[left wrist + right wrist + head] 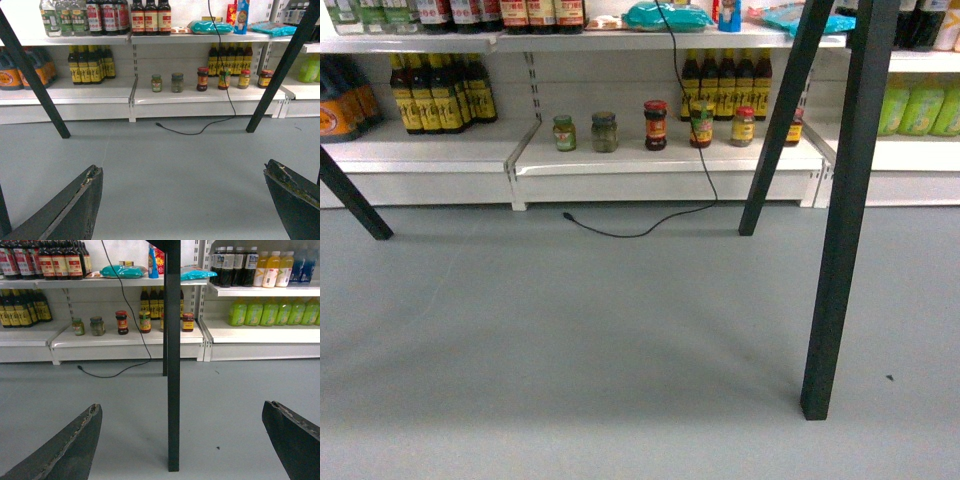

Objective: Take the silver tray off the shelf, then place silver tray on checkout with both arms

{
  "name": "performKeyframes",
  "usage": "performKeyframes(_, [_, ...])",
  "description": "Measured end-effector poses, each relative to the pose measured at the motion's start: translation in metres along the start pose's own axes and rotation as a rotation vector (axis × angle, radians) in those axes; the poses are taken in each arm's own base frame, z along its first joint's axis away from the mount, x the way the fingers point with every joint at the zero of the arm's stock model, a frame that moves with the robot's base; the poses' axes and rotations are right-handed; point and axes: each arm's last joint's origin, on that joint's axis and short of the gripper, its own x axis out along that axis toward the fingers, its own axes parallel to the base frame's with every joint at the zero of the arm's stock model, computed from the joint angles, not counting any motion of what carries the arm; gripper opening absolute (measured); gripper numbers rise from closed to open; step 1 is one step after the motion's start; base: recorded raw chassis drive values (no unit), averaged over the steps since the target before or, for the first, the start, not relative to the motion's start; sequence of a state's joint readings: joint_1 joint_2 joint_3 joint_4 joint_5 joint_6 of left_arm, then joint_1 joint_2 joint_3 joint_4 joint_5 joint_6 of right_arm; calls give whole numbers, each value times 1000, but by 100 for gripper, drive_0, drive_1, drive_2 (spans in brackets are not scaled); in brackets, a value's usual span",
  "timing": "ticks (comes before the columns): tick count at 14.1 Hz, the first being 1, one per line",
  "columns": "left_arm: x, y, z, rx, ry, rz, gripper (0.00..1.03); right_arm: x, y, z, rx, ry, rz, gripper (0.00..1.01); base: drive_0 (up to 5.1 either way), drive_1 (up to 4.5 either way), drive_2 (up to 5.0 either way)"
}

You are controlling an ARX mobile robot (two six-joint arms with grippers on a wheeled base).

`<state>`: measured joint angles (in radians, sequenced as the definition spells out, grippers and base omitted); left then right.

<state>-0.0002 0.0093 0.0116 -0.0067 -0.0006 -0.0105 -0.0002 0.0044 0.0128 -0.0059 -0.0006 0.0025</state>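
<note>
No silver tray shows in any of the 3 views, and no checkout either, so where the tray lies cannot be told. The head view takes in grey floor [570, 340], dark slanted legs [840, 200] at 3 o'clock, and a low shelf [660, 160] at 12 o'clock carrying small jars [656, 125] with sauce bottles [725, 80] behind; a black cable [695, 150] hangs down to the floor. The left tool [185, 200] has its fingers wide apart, holding nothing; the right tool [182, 440] is likewise spread and bare. How far the task stands is unsettled: this fits a tray yet to be fetched, or one already set down out of view.
</note>
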Motion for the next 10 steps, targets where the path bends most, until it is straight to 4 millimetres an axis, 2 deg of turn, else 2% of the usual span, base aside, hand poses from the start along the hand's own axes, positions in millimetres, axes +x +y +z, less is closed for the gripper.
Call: performKeyframes(10, [0,0,0,0,0,0,98,0,0,0,0,0,0,98,0,0,0])
